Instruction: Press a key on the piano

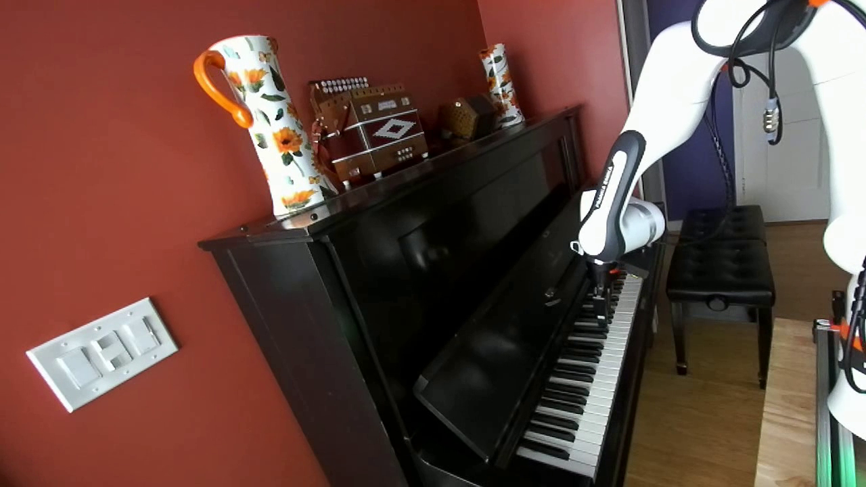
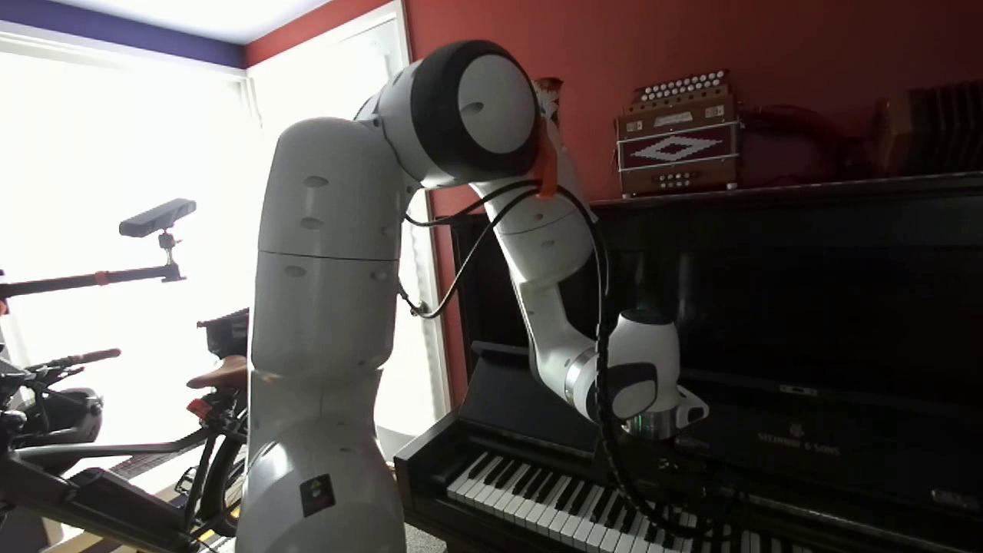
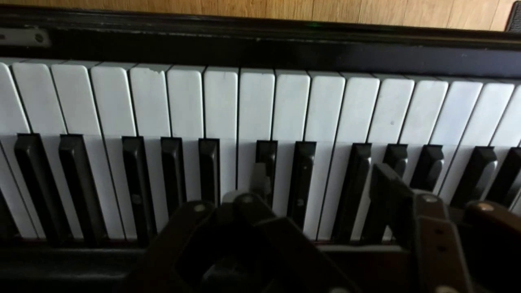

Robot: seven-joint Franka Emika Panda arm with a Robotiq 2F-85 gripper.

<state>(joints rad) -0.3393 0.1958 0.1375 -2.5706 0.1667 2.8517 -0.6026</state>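
The glossy black upright piano [image 1: 473,237] stands against the red wall, and it also shows in the other exterior picture [image 2: 806,322]. Its row of white and black keys [image 1: 602,399] is uncovered. In the wrist view the keys [image 3: 291,106] run across the whole picture. My gripper [image 3: 321,175] is open and empty, its two fingers apart over the black-key part of the row. In an exterior view the gripper [image 1: 601,304] points down at the keys' far part. I cannot tell whether the fingertips touch any key. In an exterior view the gripper is dark and partly hidden by a cable.
A flowered jug [image 1: 281,128], an accordion [image 1: 379,132] and a flowered vase [image 1: 502,84] stand on the piano top. A black padded bench [image 1: 720,270] is beside the piano. The key lid [image 1: 500,345] rises behind the keys. A black cable [image 2: 607,384] hangs along the arm.
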